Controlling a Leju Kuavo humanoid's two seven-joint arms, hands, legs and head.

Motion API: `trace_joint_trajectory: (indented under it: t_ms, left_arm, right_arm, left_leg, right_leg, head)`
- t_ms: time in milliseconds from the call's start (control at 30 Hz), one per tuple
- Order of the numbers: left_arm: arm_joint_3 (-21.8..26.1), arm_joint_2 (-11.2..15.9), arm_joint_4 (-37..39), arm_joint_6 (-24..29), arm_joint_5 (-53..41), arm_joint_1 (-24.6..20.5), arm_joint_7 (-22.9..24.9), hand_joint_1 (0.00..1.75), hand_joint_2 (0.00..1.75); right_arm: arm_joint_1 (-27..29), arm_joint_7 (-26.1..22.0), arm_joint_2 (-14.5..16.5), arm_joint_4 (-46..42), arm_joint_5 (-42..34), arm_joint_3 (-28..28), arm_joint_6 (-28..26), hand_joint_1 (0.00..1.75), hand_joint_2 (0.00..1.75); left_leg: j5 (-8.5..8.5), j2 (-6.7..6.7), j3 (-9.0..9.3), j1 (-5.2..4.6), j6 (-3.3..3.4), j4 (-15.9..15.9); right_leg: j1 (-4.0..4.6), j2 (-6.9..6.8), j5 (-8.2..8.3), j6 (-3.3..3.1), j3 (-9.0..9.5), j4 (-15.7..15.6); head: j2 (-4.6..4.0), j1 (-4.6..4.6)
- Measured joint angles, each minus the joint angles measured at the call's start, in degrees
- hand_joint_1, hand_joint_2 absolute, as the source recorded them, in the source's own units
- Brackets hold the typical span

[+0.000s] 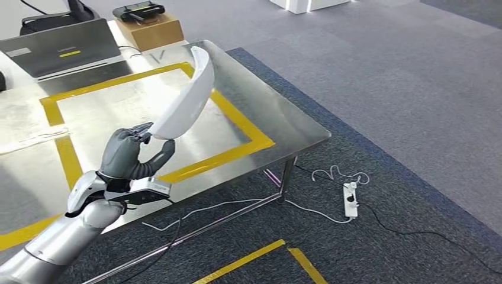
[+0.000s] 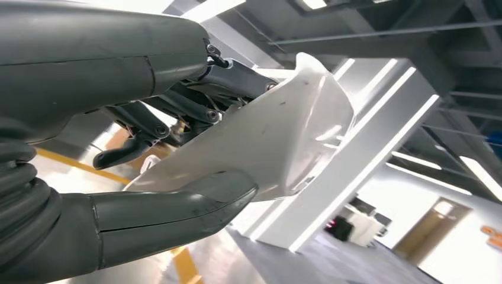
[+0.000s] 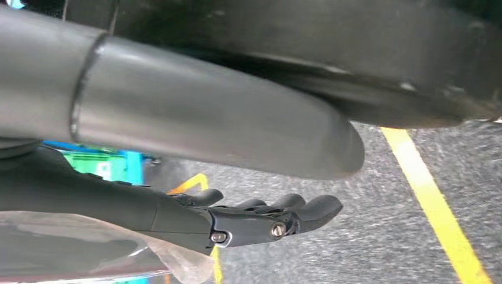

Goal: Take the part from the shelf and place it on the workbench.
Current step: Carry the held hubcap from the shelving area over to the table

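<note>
Head view has the left hand (image 1: 129, 155) up over the workbench (image 1: 284, 115), gripping the part (image 1: 188, 100) by its lower end. It's a long curved white shell, and it sticks up and away from the hand at a slant, hanging in the air above the yellow tape rectangle (image 1: 243, 121) on the steel top, not touching the surface. The hand itself sits close to the bench's near edge, well away from the right-hand corner. In the left wrist view you can see the grip pretty well: thick grey thumb (image 2: 177, 207) under the white shell, darker fingers (image 2: 237, 77) clamped on its other face, so it's pinched between them.

At the far edge of the bench there's a cardboard box (image 1: 149, 29) and a grey laptop (image 1: 59, 47). A white power strip (image 1: 350, 199) lies on the carpet past the bench's right corner.

Right wrist view shows the right hand (image 3: 260, 216) over the carpet, fingers stretched out nearly straight, nothing in it.
</note>
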Motion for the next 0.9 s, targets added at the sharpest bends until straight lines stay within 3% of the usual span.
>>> trace_joint_trajectory:
  t_ms: [33, 100, 167, 200, 233, 267, 300, 367, 433, 500, 533, 600, 667, 733, 767, 800, 833, 900]
  left_arm:
    - [0.1, 0.0, 0.0, 0.0, 0.0, 0.0, 0.0, 1.75, 1.75]
    - [0.3, 0.0, 0.0, 0.2, 0.0, -0.2, 0.0, 1.75, 1.75]
    - [0.3, 0.0, 0.0, 0.3, 0.0, -0.4, 0.0, 1.75, 1.75]
    - [0.4, -0.1, 0.0, 0.3, 0.0, -0.3, 0.0, 1.75, 1.75]
    - [0.4, -0.1, 0.0, 0.3, -0.1, -0.3, 0.0, 1.75, 1.75]
    - [0.4, -0.2, 0.0, 0.3, -0.2, -0.2, 0.0, 1.75, 1.75]
    - [0.4, -0.2, 0.0, 0.3, -0.2, -0.2, 0.0, 1.75, 1.75]
    - [0.4, -0.2, 0.0, 0.4, -0.3, -0.3, 0.0, 1.75, 1.75]
    - [0.4, -0.2, 0.0, 0.5, -0.4, -0.3, 0.0, 1.75, 1.75]
    - [0.4, -0.2, 0.0, 0.5, -0.5, -0.3, 0.0, 1.75, 1.75]
    - [0.5, -0.2, 0.0, 0.5, -0.5, -0.2, 0.0, 1.75, 1.75]
    - [0.5, -0.1, 0.1, 0.5, -0.5, -0.3, 0.0, 1.75, 1.75]
    - [0.5, 0.0, 0.1, 0.6, -0.5, -0.5, 0.0, 1.75, 1.75]
    - [0.5, -0.1, 0.2, 0.5, -0.5, -0.3, 0.1, 1.75, 1.75]
    - [0.5, -0.1, 0.2, 0.5, -0.5, -0.2, 0.1, 1.75, 1.75]
    - [0.5, -0.1, 0.3, 0.5, -0.5, -0.2, 0.1, 1.75, 1.75]
    - [0.5, -0.1, 0.3, 0.5, -0.5, -0.2, 0.1, 1.75, 1.75]
    - [0.5, -0.1, 0.3, 0.6, -0.5, -0.3, 0.1, 1.75, 1.75]
  right_arm:
    - [-0.1, 0.0, 0.0, 0.0, 0.0, 0.1, 0.0, 0.00, 0.00]
    - [-0.4, 0.0, 0.0, 0.0, 0.0, 0.3, 0.0, 0.00, 0.00]
    - [-0.4, 0.0, 0.0, 0.0, 0.0, 0.3, 0.0, 0.00, 0.00]
    - [-0.3, 0.1, 0.0, 0.0, 0.0, 0.4, 0.1, 0.00, 0.00]
    - [-0.2, 0.1, 0.0, 0.0, 0.0, 0.4, 0.1, 0.00, 0.00]
    - [-0.2, 0.2, 0.0, 0.0, 0.0, 0.4, 0.1, 0.00, 0.00]
    - [-0.2, 0.2, 0.0, 0.0, 0.0, 0.5, 0.1, 0.00, 0.00]
    - [-0.2, 0.1, 0.0, 0.0, 0.0, 0.6, 0.1, 0.00, 0.00]
    - [-0.2, 0.1, 0.0, 0.0, 0.0, 0.7, 0.1, 0.00, 0.00]
    - [-0.3, 0.1, 0.0, 0.0, 0.0, 0.7, 0.2, 0.00, 0.00]
    - [-0.3, 0.1, 0.0, 0.0, 0.0, 0.8, 0.2, 0.00, 0.00]
    - [-0.4, 0.2, 0.0, 0.0, 0.0, 0.8, 0.2, 0.00, 0.00]
    - [-0.3, 0.2, 0.0, 0.0, 0.0, 0.8, 0.2, 0.00, 0.00]
    - [-0.2, 0.2, 0.0, 0.0, 0.0, 0.8, 0.2, 0.00, 0.00]
    - [-0.1, 0.2, 0.0, 0.0, 0.0, 0.8, 0.2, 0.00, 0.00]
    - [-0.1, 0.1, 0.0, 0.0, 0.0, 0.8, 0.2, 0.00, 0.00]
    - [-0.1, 0.1, 0.0, 0.0, 0.0, 0.8, 0.2, 0.00, 0.00]
    - [-0.2, 0.0, 0.0, 0.0, 0.0, 0.8, 0.2, 0.00, 0.00]
  left_leg:
    - [0.03, -0.72, 0.14, 0.11, 0.30, -0.2]
    - [0.16, -1.99, 0.48, 0.47, 0.98, -0.6]
    - [0.14, -3.21, 0.46, 0.60, 1.43, -0.6]
    - [0.12, -3.95, 0.44, 0.60, 1.55, -0.6]
    - [0.10, -4.75, 0.44, 0.59, 1.59, -0.6]
    - [0.10, -5.58, 0.46, 0.60, 1.58, -0.5]
    - [0.09, -6.41, 0.50, 0.63, 1.53, -0.5]
    - [0.00, -7.91, 0.44, 0.65, 1.22, -0.2]
    - [0.08, -9.24, 0.05, 0.71, 0.57, 0.0]
    - [0.43, -10.54, -0.29, 0.92, -0.22, -0.1]
    - [0.37, -10.33, -0.38, 0.98, -0.54, 0.0]
    - [-1.29, -7.52, -1.47, 0.83, -1.13, 2.4]
    - [-4.84, -4.26, -4.59, 0.90, -1.65, 9.3]
    - [-6.85, -3.55, -7.34, 1.21, -2.05, 15.3]
    - [-6.28, -3.39, -7.33, 1.33, -2.18, 15.5]
    - [-4.78, -3.07, -6.23, 1.41, -2.25, 13.4]
    - [-2.72, -2.19, -4.20, 1.42, -2.23, 9.6]
    - [-0.46, 0.87, -0.52, 0.94, -1.89, 2.5]
  right_leg:
    - [-0.08, 0.30, -0.43, 0.36, 0.07, 0.2]
    - [-0.26, 3.06, -2.60, 0.92, -1.39, 3.5]
    - [-0.38, 6.15, -6.00, 1.13, -5.49, 11.4]
    - [-0.40, 6.69, -7.11, 1.18, -7.63, 15.1]
    - [-0.41, 6.90, -7.13, 1.18, -9.06, 17.1]
    - [-0.42, 7.00, -5.97, 1.15, -9.43, 16.8]
    - [-0.47, 7.26, -3.80, 1.08, -8.67, 14.2]
    - [-0.76, 9.36, 0.54, 0.86, -5.51, 6.2]
    - [-0.95, 11.23, 1.90, 0.51, -3.24, 1.5]
    - [-0.84, 10.69, 1.74, -0.01, -2.61, 0.8]
    - [-0.83, 10.03, 1.91, -0.37, -2.44, 0.6]
    - [-0.91, 8.61, 2.18, -1.09, -2.04, 0.0]
    - [-0.81, 7.03, 2.09, -1.56, -1.84, -0.1]
    - [-0.75, 5.38, 1.87, -1.72, -1.76, -0.1]
    - [-0.75, 4.57, 1.75, -1.69, -1.68, -0.1]
    - [-0.75, 3.81, 1.60, -1.59, -1.53, -0.1]
    - [-0.74, 3.07, 1.39, -1.43, -1.28, -0.1]
    - [-0.40, 1.83, 0.91, -0.91, -0.85, 0.0]
  head:
    - [0.00, 0.04]
    - [0.00, 0.39]
    - [0.00, 0.74]
    - [0.00, 0.78]
    - [0.00, 0.78]
    - [-0.01, 0.78]
    - [-0.01, 0.78]
    - [-0.01, 0.78]
    - [0.00, 0.76]
    - [0.00, 0.74]
    - [0.00, 0.73]
    - [-0.01, 0.43]
    - [-0.01, 0.14]
    - [-0.01, 0.12]
    - [-0.01, 0.13]
    - [-0.01, 0.11]
    - [-0.01, 0.12]
    - [-0.01, 0.11]
